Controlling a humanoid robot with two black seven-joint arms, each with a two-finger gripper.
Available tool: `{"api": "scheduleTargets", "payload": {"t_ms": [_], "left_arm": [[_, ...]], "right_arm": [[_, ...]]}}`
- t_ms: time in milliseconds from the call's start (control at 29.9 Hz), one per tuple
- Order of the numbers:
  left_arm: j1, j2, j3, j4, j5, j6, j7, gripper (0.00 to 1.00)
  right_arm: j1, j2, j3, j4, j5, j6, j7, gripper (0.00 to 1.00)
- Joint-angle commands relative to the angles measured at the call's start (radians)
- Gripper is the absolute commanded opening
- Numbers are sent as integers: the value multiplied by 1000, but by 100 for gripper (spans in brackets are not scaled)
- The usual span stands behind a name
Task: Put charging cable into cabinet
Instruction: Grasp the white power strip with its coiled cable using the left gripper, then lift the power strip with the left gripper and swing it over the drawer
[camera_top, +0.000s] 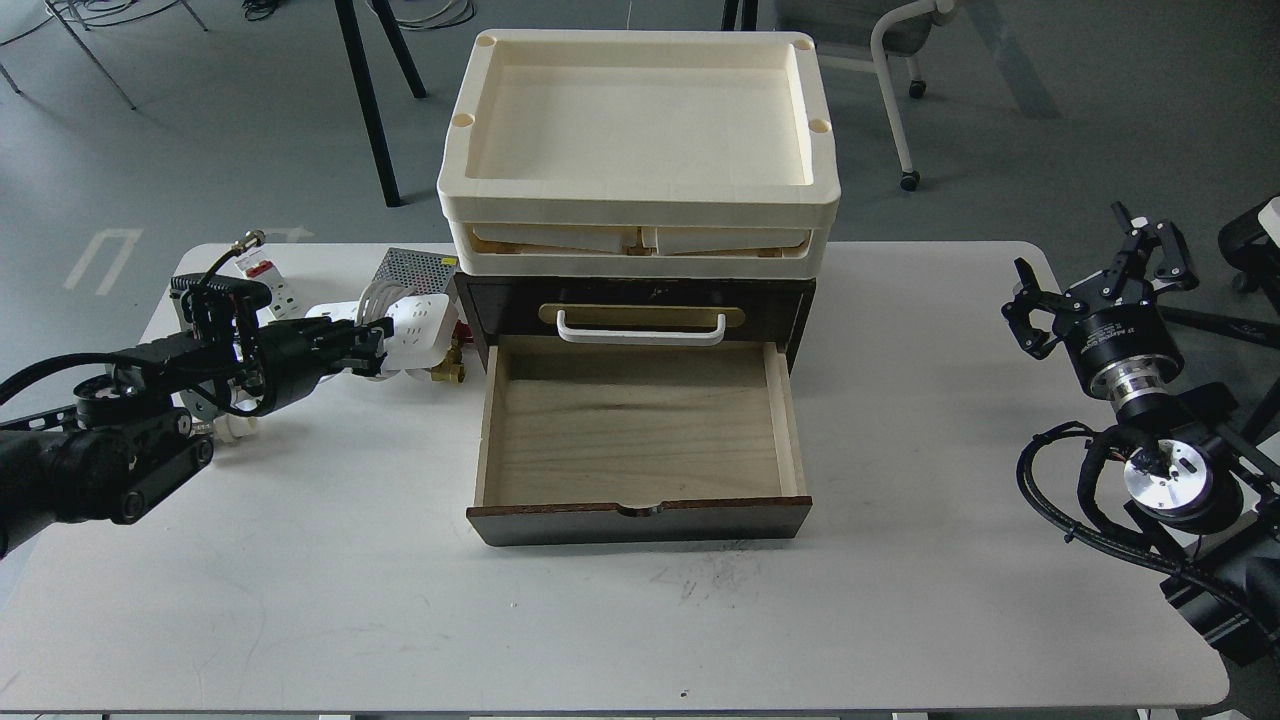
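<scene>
The charging cable (412, 322) is a white power strip with its cord wound round its middle. It is lifted off the table, just left of the cabinet. My left gripper (368, 345) is shut on its near side and holds it up. The cabinet (640, 300) is dark brown with a white handle (640, 332). Its pale wood-lined drawer (638, 425) is pulled out toward me and is empty. My right gripper (1095, 275) is open and empty, off the table's right edge.
Two stacked cream plastic trays (638, 215) sit on top of the cabinet. A perforated metal power-supply box (410, 272) lies behind the strip. A small white breaker (268, 280) and brass fittings (447, 372) lie on the left of the white table (300, 560).
</scene>
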Motion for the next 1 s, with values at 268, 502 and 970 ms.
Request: {"api": "scheduleTargets", "payload": {"t_ms": [268,502,970], "left_arm": [[-86,161,-4,-64,1,-1,-61,0],[-168,243,-5,-30,-6,-9,-61,0],[-556,298,1,-145,-17,-4,-62,0]], "right_arm": [[0,0,0,-2,0,0,0,100],[0,0,0,-2,-1,-2,0,100],[0,0,0,-2,-1,-2,0,100]]}}
